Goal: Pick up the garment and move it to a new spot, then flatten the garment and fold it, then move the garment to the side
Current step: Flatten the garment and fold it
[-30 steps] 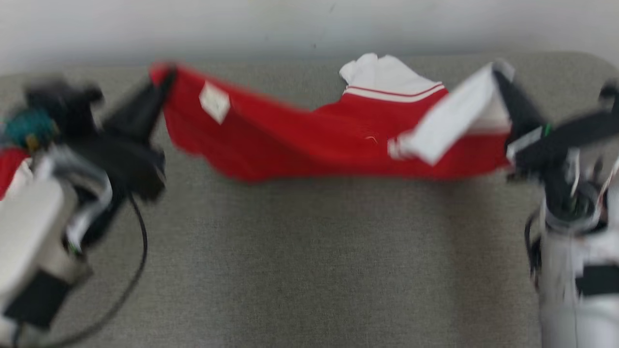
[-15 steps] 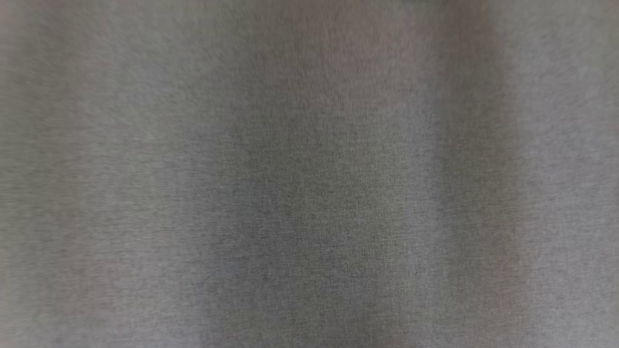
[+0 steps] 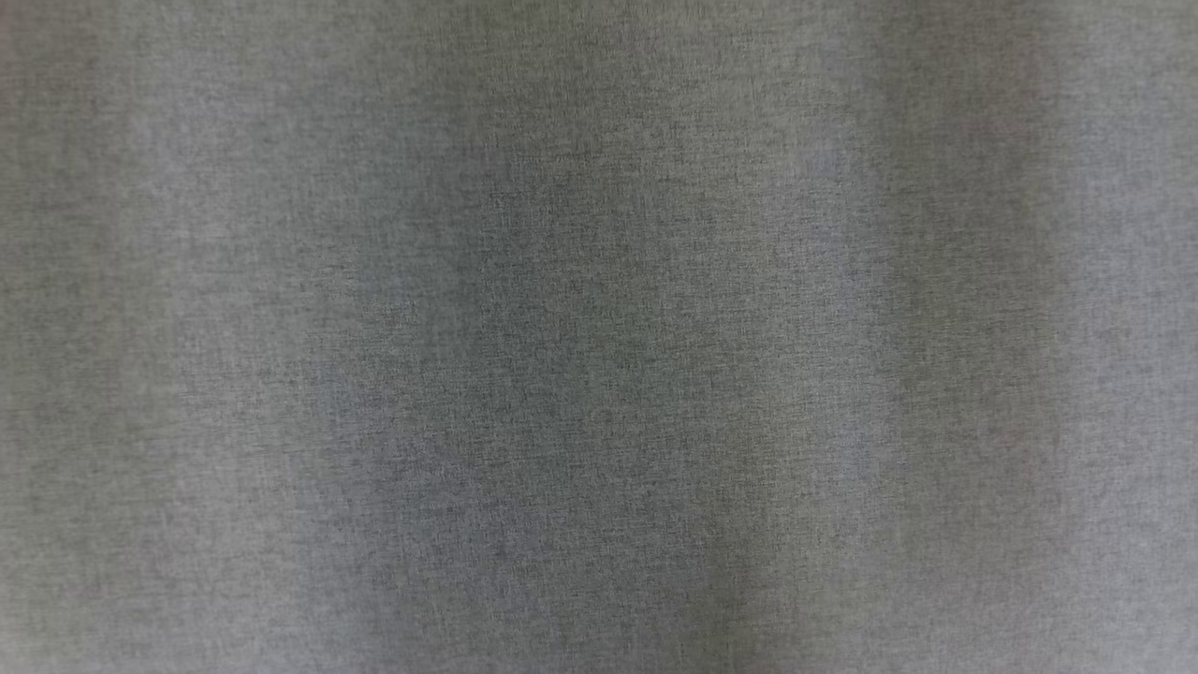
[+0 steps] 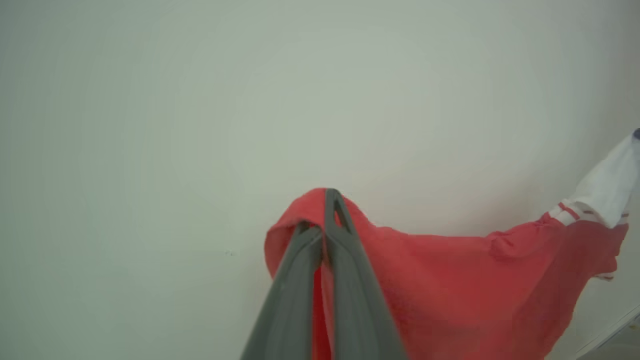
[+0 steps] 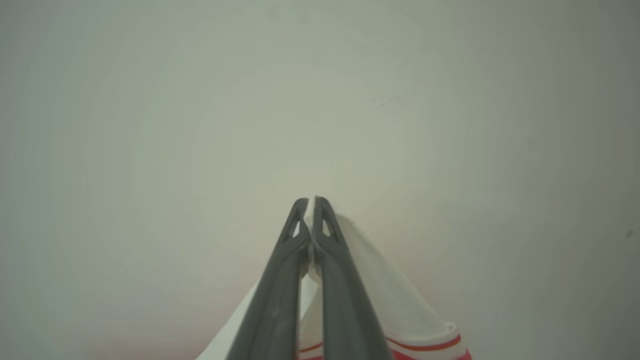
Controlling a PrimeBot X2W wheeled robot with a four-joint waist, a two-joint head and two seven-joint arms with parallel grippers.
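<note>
The garment (image 4: 450, 280), red with a white sleeve (image 5: 380, 300) trimmed in red stripes, was held up in the air and slung between the two grippers in front of a pale wall (image 4: 150, 100); a red corner was pinched by the left gripper (image 4: 320, 212), whose fingers were closed on the cloth, with fabric bunched over and around the tips; from there the red body was seen sagging away towards the right edge of the left wrist view, where a white striped part was raised; the sleeve was clamped by the right gripper (image 5: 310, 204), its fingers pressed together on a thin fold at the tips; a grey woven tabletop (image 3: 599, 337), crossed by soft bands of shadow, was shown in the head view; whether the hanging cloth touched it could not be told.
</note>
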